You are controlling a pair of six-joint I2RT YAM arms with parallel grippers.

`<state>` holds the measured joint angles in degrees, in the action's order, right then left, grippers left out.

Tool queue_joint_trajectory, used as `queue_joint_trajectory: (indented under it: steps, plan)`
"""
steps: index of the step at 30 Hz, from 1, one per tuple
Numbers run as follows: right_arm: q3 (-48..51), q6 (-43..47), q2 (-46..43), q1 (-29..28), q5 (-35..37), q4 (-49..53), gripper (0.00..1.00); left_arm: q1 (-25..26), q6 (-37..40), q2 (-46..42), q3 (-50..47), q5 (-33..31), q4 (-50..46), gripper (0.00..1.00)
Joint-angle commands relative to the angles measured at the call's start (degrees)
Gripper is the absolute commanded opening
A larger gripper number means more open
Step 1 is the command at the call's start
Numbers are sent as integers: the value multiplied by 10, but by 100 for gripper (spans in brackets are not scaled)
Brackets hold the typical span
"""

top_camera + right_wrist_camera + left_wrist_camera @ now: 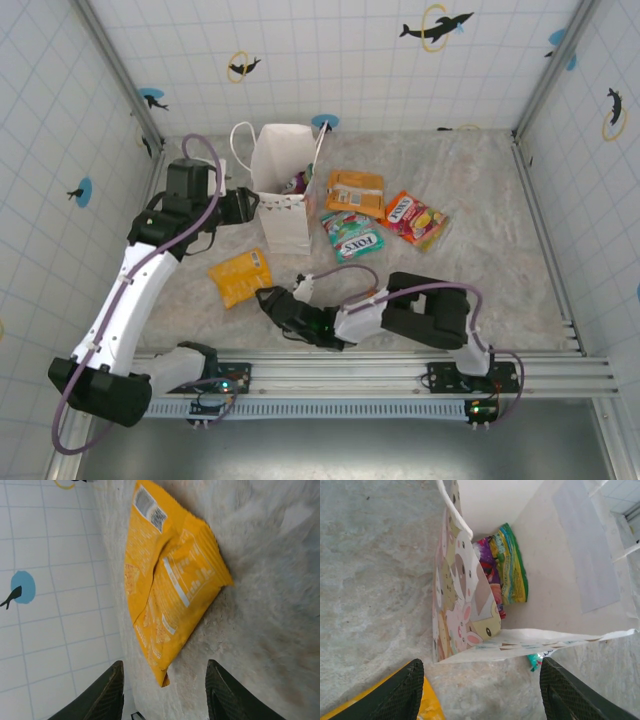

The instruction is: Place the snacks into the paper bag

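The paper bag (283,185) stands upright at the back left of the table (480,260), mouth open, with green and purple packets (510,565) inside. To its right lie the orange packet (355,192), the teal FOX'S packet (352,236) and the red-yellow packet (416,219). The yellow-orange packet (241,277) lies in front of the bag. My left claw (245,205) hovers at the bag's left side, spread wide and holding nothing. My right claw (165,695) gapes around the yellow-orange packet's near corner, not closed on it.

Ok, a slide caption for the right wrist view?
Right gripper, jaws open, straddling the tip of the yellow-orange snack packet lying on the table.
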<state>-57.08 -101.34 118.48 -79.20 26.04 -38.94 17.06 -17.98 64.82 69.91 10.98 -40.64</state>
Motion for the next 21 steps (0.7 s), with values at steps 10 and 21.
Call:
queue_joint_trajectory:
  steps: [10,21]
  plan:
    - [-79,-75,79,-2,48,15,40,-13,12,-16,-8,64,19,63]
    - [-110,-76,115,24,67,18,36,-16,20,-18,-15,84,29,63]
